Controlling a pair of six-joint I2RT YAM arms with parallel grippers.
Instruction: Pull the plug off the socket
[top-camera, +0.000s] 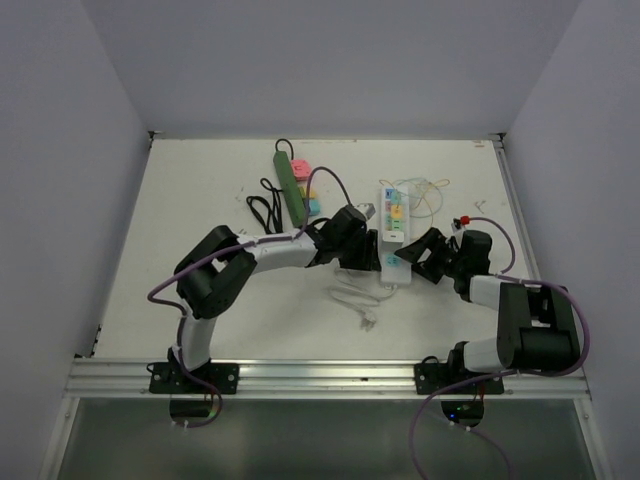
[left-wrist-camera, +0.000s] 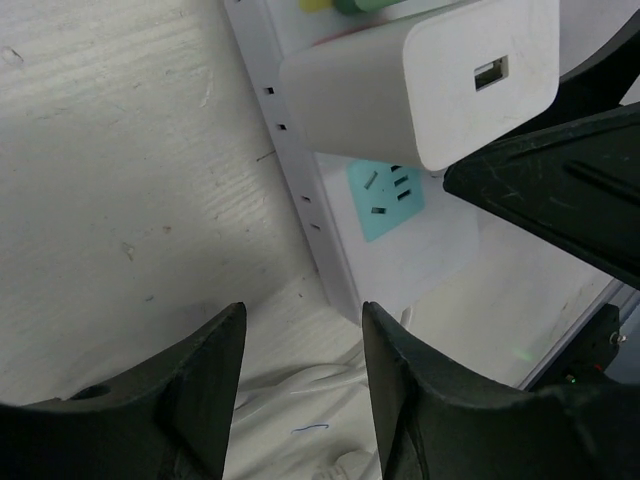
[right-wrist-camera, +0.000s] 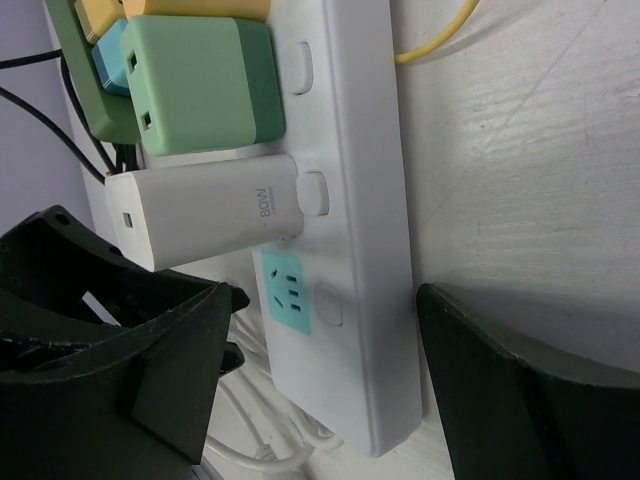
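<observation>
A white power strip (top-camera: 393, 272) lies mid-table with a white adapter plug (right-wrist-camera: 200, 215) seated in it; the plug also shows in the left wrist view (left-wrist-camera: 430, 75). An empty teal socket (right-wrist-camera: 288, 293) sits just below the plug. My right gripper (right-wrist-camera: 320, 370) is open, with its fingers (right-wrist-camera: 520, 390) on either side of the strip's near end. My left gripper (left-wrist-camera: 300, 400) is open and empty, over the white cable left of the strip (left-wrist-camera: 300, 180) and short of the plug. In the top view the left gripper (top-camera: 368, 247) and right gripper (top-camera: 422, 258) flank the strip.
A green adapter (right-wrist-camera: 200, 85) and a yellow one sit farther up the strip. A coiled white cable (top-camera: 355, 300) lies near the strip's end. A green power strip (top-camera: 291, 185) with coloured plugs, a black cable (top-camera: 262, 210) and a yellow cable (top-camera: 432, 195) lie behind.
</observation>
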